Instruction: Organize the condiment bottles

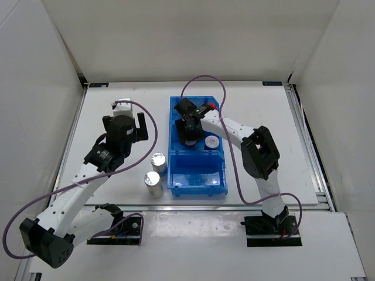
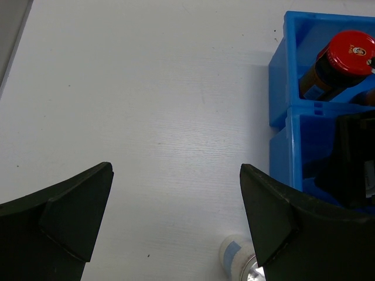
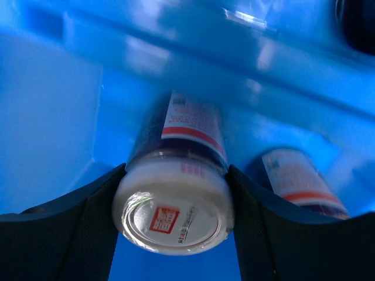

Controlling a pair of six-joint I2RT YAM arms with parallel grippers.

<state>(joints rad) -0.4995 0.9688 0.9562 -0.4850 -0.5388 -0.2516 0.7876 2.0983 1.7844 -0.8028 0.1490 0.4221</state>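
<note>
Right gripper (image 3: 174, 196) holds a grey-lidded jar (image 3: 190, 132) in the blue bin's (image 1: 196, 190) middle compartment.
It is closed on the jar's sides beside a matching jar (image 3: 299, 181), apparently grouping like with like. The left gripper (image 2: 176, 175) hangs wide open and empty over the tabletop (image 2: 146, 88), near two silver-topped jars (image 1: 153, 181) left of centre, outside the bin.

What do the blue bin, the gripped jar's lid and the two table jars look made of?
Blue bin: glossy moulded plastic, glare on its walls. Gripped jar: pale lid, probably plastic, with a shiny clear top. Two table jars: mirror-bright silver tops, likely metal or foil.
</note>
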